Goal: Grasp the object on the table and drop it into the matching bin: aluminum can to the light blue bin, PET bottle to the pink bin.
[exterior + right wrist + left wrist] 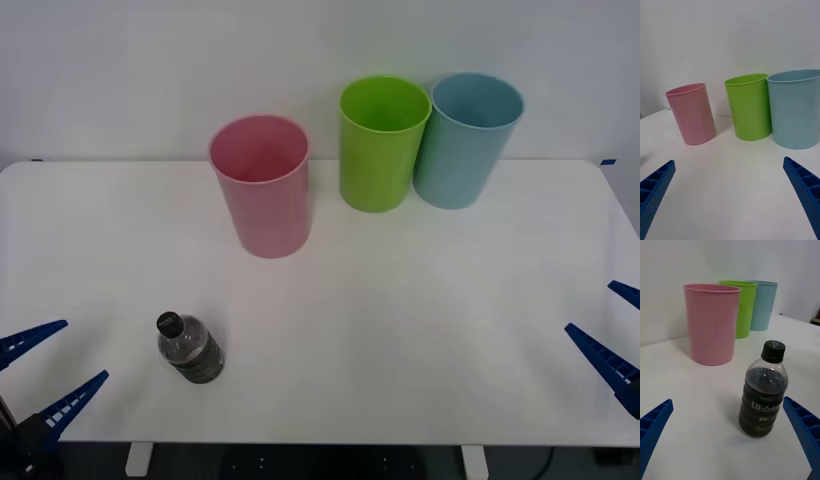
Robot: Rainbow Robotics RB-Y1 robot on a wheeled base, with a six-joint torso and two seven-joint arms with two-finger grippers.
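The left gripper (35,385) is hanging at the near left corner of the table (420,330), its two blue fingers (653,427) spread wide and holding nothing. The bottle (190,349) is standing upright just ahead of it and a little toward the table's middle, close but not between the fingers. The right gripper (610,335) is waiting at the near right edge, likewise spread wide and empty, well apart from the bottle.

Beyond the bottle, the pink bin (262,185) is standing alone toward the back of the table. The green bin (381,142) and the blue bin (466,138) are sitting farther back and to the right, touching or nearly so.

By my reading, the task is sitting at its start: the grasp is not yet made. The left arm looks the better placed, and the next move is calling for it to advance and shift toward the bottle until the fingers are straddling the body below the cap, then close. Pink is the matching bin for this bottle.

The left wrist view is giving the bottle (764,390) up close, with its black cap, dark contents and label. The right wrist view is facing the three bins and bare tabletop, its own fingers (805,191) apart at the corners. The front view alone is placing both grippers against the bottle.
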